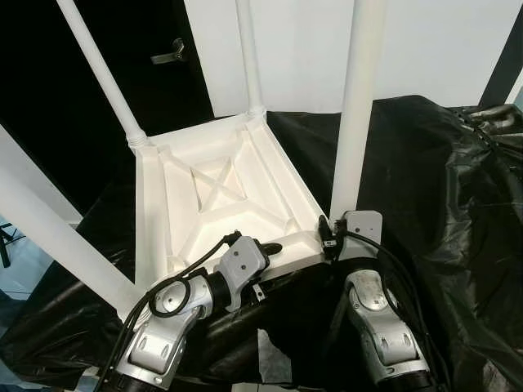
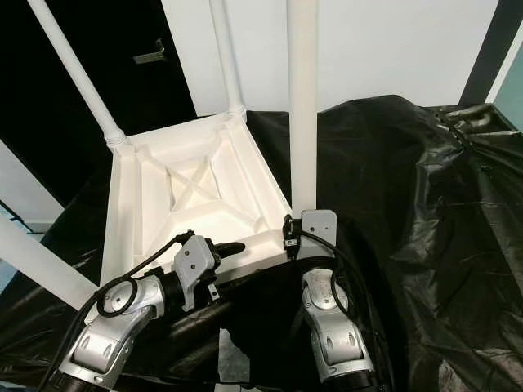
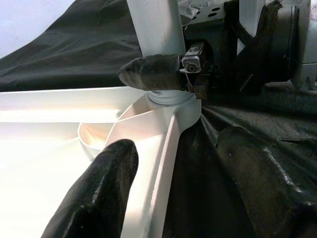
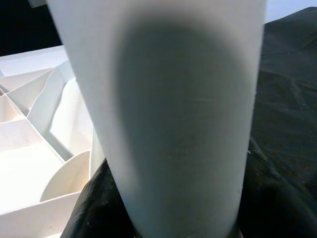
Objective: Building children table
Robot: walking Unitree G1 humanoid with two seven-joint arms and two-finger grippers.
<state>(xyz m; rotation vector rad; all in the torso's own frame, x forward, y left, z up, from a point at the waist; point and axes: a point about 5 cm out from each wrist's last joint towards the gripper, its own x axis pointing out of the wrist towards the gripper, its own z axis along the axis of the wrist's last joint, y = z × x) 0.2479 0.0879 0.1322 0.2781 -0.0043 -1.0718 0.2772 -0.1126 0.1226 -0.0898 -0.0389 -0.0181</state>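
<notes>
All four table legs (image 1: 357, 106) run off the top or left edge of my view. My right gripper (image 3: 163, 74) hides behind its wrist housing; up close the leg blurs, masking both fingers.

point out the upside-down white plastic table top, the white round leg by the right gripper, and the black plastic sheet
upside-down white plastic table top (image 1: 214, 189), left eye view, ribbed underside centre
white round leg (image 1: 355, 122), left eye view, mid shaft
black plastic sheet (image 1: 441, 204), left eye view, crumpled right side

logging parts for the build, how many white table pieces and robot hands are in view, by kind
White legs standing up from the frame: 4
White upturned tabletop: 1
Robot hands: 2, the left hand at the tabletop's near edge, the right hand around the nearest leg's base
Total: 7
</notes>
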